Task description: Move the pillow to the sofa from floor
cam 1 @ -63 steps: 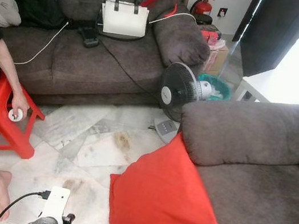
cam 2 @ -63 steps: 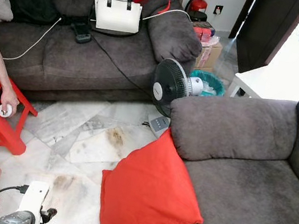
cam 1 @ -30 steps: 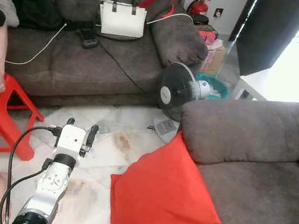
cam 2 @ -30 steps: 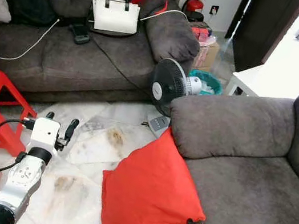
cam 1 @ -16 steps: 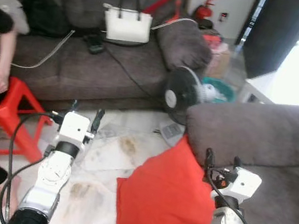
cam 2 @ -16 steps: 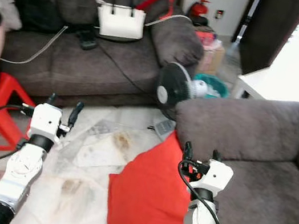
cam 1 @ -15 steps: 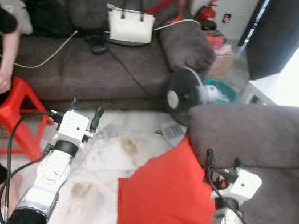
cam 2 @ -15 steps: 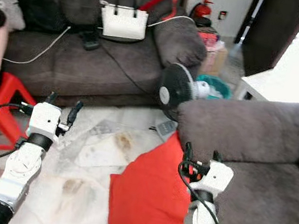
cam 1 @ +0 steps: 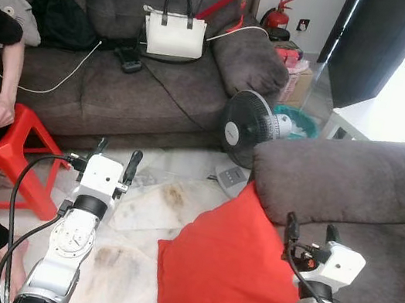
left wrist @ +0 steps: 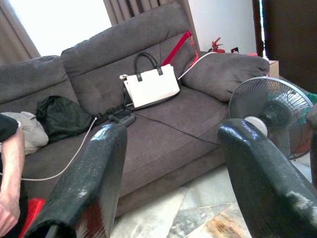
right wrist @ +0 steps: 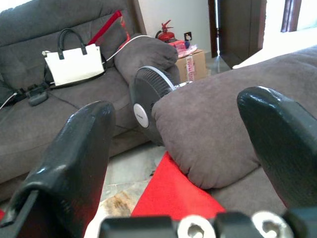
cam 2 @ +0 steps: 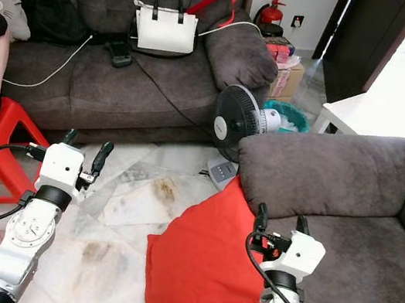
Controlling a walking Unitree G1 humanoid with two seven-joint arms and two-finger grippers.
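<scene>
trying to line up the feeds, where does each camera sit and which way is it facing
Left eye view: on the head, looking forward and down at the red pillow leaning on the near sofa; left gripper and right gripper both raised, open.
Right eye view: the same scene from the stereo camera's other eye.
Left wrist view: along its own open fingers toward the far sofa with the white handbag.
Right wrist view: along its fingers toward the fan and pillow.
Shared: fan and handbag appear in all four.
</scene>
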